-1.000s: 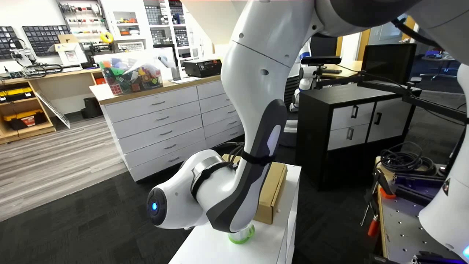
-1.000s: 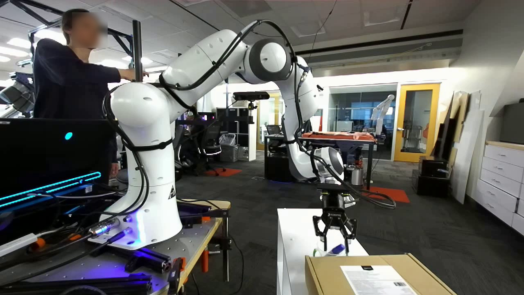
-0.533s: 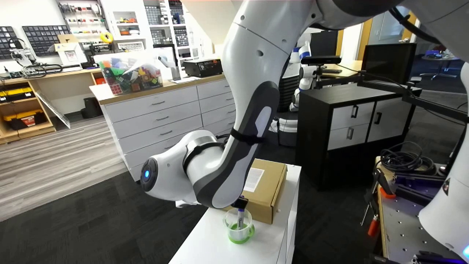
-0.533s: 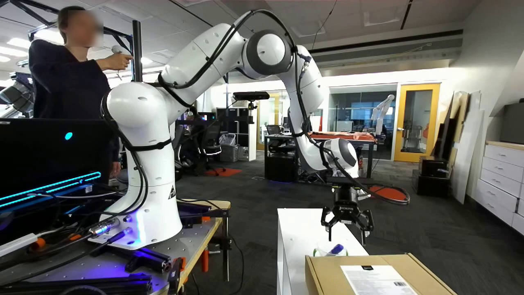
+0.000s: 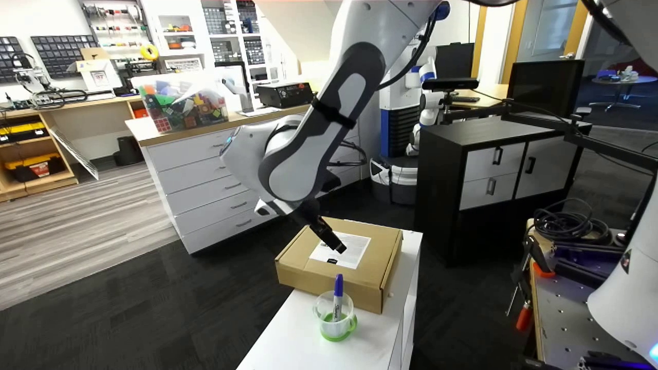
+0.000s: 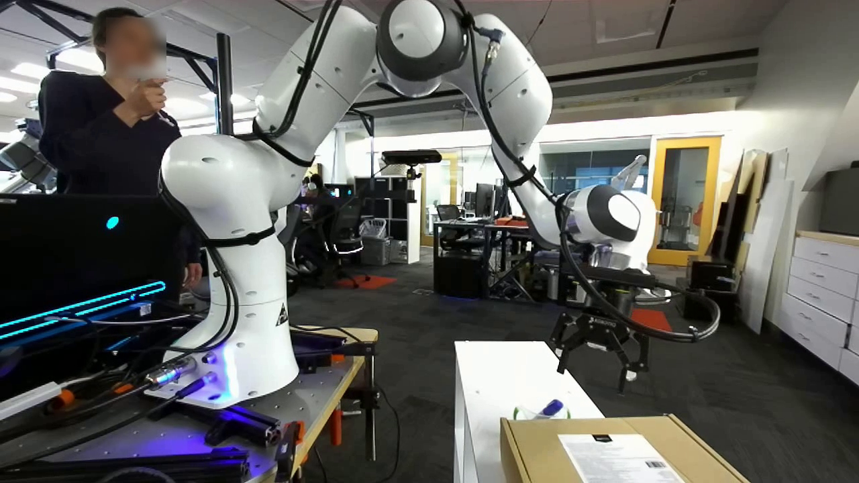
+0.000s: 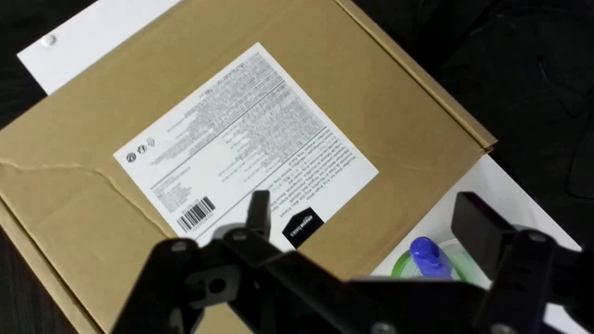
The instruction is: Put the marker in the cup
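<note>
The gripper [image 6: 592, 378] has its jaws well apart and grips nothing. Half a second ago it hung close over the cup [image 5: 325, 314] — now it has risen and swung away, and in an exterior view it shows against the cardboard box [image 5: 383, 253], a little below the frame's middle. Lower in that frame the marker [image 5: 337, 303] has stayed where it was, inside the cup, blue end up and leaning slightly. The release seems to have held — the placing looks done.

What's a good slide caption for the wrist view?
Marker in the cup beside a cardboard box, end effector open.
</note>
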Controlling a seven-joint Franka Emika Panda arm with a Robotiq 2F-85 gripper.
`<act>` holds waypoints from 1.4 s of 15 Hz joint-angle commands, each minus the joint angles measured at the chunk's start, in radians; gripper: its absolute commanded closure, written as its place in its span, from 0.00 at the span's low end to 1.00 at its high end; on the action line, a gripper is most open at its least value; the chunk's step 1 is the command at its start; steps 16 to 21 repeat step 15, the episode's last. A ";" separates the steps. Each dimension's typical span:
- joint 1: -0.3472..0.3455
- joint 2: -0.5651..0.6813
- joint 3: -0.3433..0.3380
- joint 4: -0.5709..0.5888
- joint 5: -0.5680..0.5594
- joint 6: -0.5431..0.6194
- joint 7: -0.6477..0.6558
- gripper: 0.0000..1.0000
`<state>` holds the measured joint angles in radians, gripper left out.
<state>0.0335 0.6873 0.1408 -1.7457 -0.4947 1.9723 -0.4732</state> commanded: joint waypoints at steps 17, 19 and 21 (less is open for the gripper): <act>-0.140 -0.107 -0.019 -0.156 0.367 0.251 -0.041 0.00; -0.140 -0.107 -0.019 -0.156 0.367 0.251 -0.041 0.00; -0.140 -0.107 -0.019 -0.156 0.367 0.251 -0.041 0.00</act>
